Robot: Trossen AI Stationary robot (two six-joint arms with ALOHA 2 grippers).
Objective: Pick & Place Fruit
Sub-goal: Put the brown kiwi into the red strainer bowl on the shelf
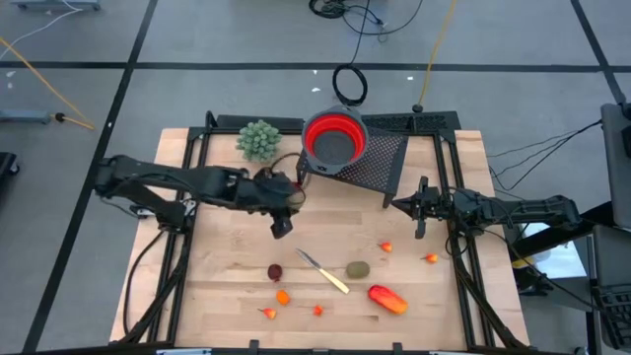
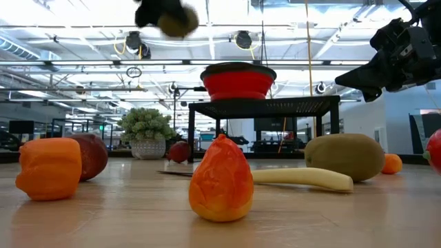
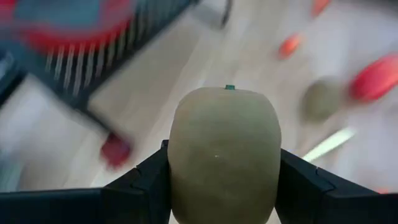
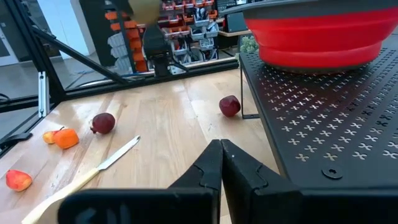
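One pale fruit [image 3: 225,155] is being gripped between the fingers of the left gripper [image 1: 281,226], lifted clear above the middle of the desk [image 1: 227,286], nearer the back edge where the red bowl [image 1: 333,138] is sitting on a black mesh stand [image 1: 380,163]. A kiwi [image 1: 357,268], a dark red fruit [image 1: 275,272] and a long orange-red piece [image 1: 388,299] are lying toward the front edge, beside a knife [image 1: 323,271]. The right gripper [image 1: 420,230] is being kept clenched on nothing by the right edge.

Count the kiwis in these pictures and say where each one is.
1. The kiwi lies on the table beside the knife. More could be hidden behind the arms.
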